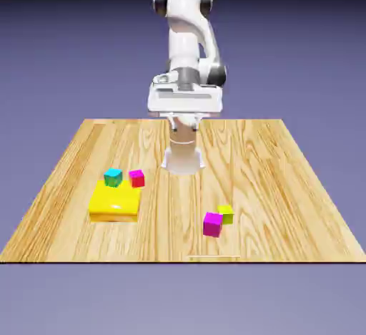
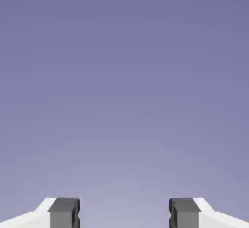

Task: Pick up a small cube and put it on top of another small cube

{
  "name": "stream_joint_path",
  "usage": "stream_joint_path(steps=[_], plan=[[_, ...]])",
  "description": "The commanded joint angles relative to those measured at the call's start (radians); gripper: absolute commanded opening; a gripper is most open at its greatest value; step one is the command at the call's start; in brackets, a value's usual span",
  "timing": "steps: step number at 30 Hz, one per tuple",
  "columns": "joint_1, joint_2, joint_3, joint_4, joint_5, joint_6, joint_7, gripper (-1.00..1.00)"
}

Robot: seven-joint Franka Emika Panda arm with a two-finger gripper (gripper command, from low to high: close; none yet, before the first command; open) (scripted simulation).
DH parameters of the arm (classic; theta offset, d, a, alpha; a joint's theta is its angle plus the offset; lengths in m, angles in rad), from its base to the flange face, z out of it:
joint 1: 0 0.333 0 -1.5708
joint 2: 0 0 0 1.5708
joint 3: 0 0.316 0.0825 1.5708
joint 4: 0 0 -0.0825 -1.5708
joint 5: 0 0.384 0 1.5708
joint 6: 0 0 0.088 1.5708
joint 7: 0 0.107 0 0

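Between the two grey fingertips (image 2: 64, 212) the hand view shows only blue-violet backdrop (image 2: 124, 76); they stand apart, holding nothing. Only the exterior view shows the wooden table (image 1: 286, 183). The lime small cube (image 1: 226, 213) sits near the front at that view's right, touching a magenta cube (image 1: 212, 224). Well apart, at its left, the teal-topped cube (image 1: 113, 177) stands beside a red-pink cube (image 1: 136, 177), on the back edge of a flat yellow block (image 1: 114, 202). The gripper (image 1: 181, 117) hangs high at the far side.

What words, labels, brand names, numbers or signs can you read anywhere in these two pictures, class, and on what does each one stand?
None: no readable text shows in either view.
The white arm, the wooden table, the lime cube, the teal-topped cube, the magenta cube, the red-pink cube and the yellow block are all plain.
The hand view shows only backdrop and the open gripper.
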Motion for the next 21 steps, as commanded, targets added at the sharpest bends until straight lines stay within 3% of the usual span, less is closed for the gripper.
stream_joint_path(steps=[1,17,21], plan=[[0.009,0.036,0.011,0.003,-0.002,-0.012,0.019,0.00],[0.154,0.609,0.179,0.049,-0.027,-0.207,0.311,0.00],[0.197,0.718,0.125,0.069,-0.073,-0.119,0.346,0.00]])
